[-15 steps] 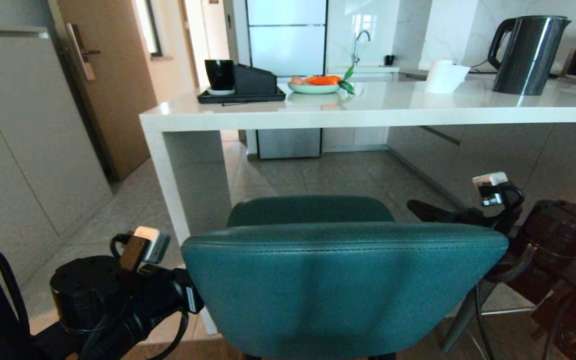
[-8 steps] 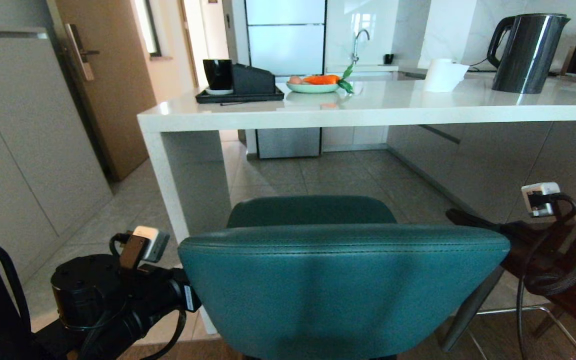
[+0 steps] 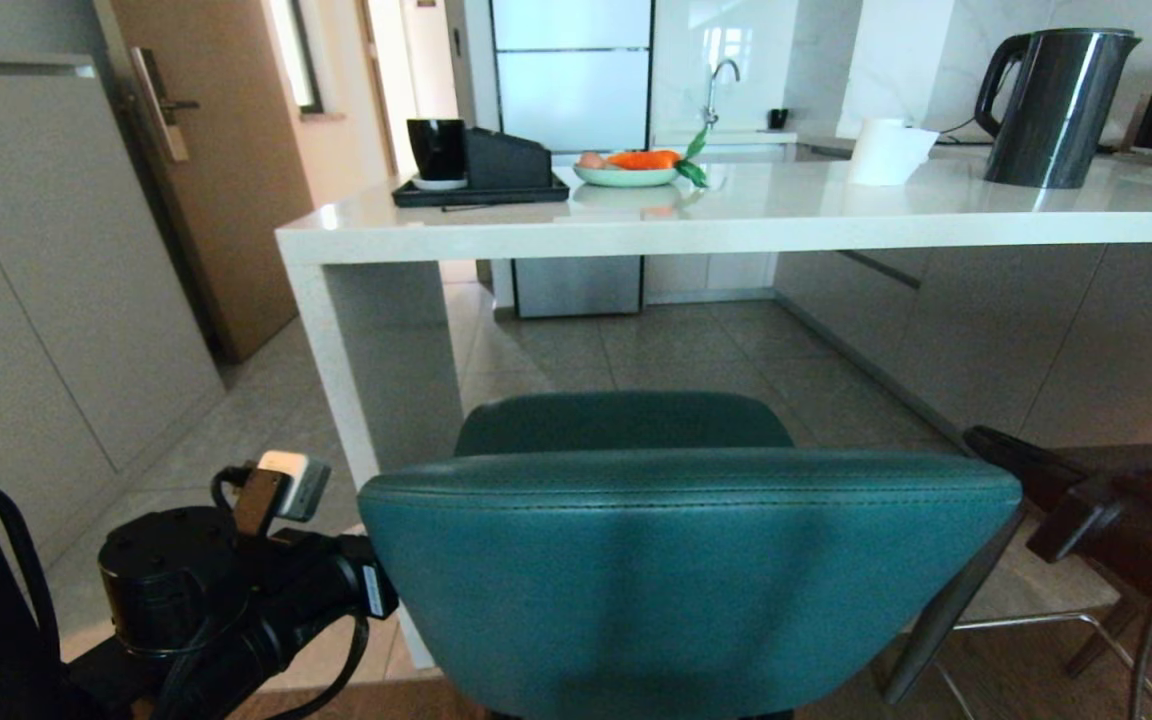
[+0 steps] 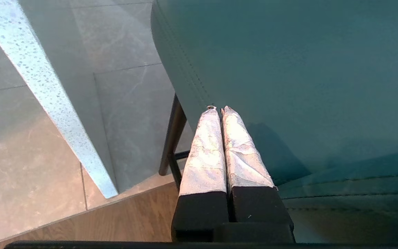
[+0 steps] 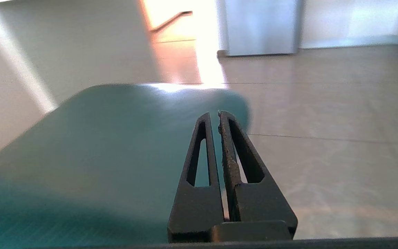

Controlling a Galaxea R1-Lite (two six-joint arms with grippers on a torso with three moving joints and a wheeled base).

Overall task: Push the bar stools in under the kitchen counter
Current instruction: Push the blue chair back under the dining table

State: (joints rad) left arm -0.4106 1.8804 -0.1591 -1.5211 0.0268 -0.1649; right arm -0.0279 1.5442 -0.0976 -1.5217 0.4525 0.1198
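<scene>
the teal stool (image 3: 686, 570) stands just in front of the kitchen counter (image 3: 736, 235), its rounded back facing the robot and its seat (image 3: 621, 420) short of the counter's thick front edge, so it is not yet tucked under. its thin black leg (image 4: 171, 138) stands close beside the counter's white side panel (image 3: 376, 370). the second stool is only partly in view.

the main risk, as i judge it, is a lopsided push. the left gripper (image 4: 218, 110) sits at the left edge of the stool's back, fingers pressed together and empty, tips at the leather seam. the right gripper (image 5: 212, 116) is off the stool's right end, also closed on nothing, with its tips beside the top of the back; whether it touches is unclear. if only one side bears on the back, the stool could swivel, and the near leg could catch the side panel. a tall stool on thin legs, pushed high on its back, might also tip forward if the legs drag on the tiles.

both arms reach forward at about the height of the stool's back, the left wrist (image 3: 236, 580) low beside its left edge, the right arm (image 3: 1116, 520) set further out past its right edge.
</scene>
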